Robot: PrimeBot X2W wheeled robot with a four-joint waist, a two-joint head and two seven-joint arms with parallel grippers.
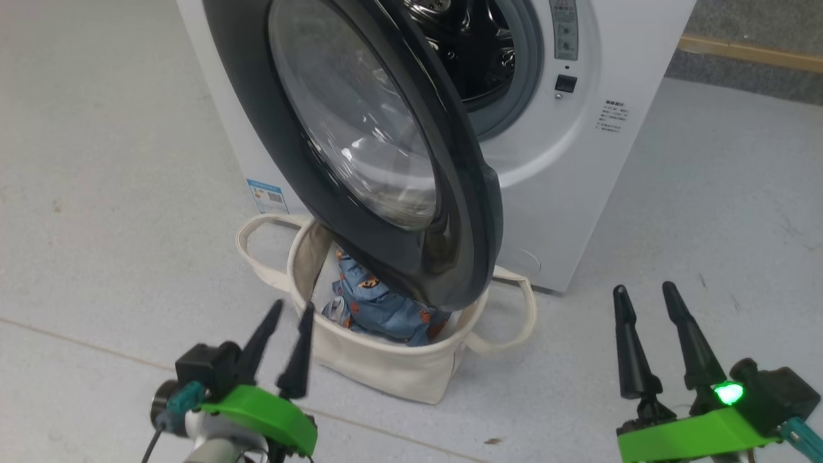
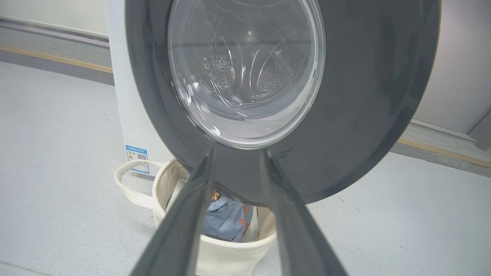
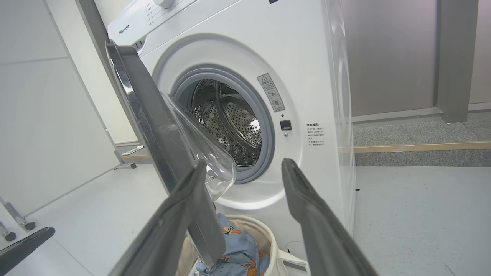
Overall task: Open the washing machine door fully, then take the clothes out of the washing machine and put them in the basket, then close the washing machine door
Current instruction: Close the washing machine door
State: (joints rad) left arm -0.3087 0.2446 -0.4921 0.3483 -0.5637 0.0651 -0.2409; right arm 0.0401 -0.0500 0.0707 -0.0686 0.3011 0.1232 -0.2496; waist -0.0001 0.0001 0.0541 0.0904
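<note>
Clothes [image 1: 379, 308] lie in the basket [image 1: 386, 373] at 12 o'clock, partly hidden by the ajar washing machine door [image 1: 360, 128]. We see left gripper [image 1: 293, 306] and right gripper [image 1: 643, 288] jaws parted, empty.

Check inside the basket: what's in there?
Light blue clothes with orange animal prints lie in the basket. The washing machine door overhangs its far side, hiding that part; the bottom is covered by the clothes.

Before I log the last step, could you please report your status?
Left gripper and right gripper open, empty. Clothes in basket. Washing machine door half open, overhanging basket.
</note>
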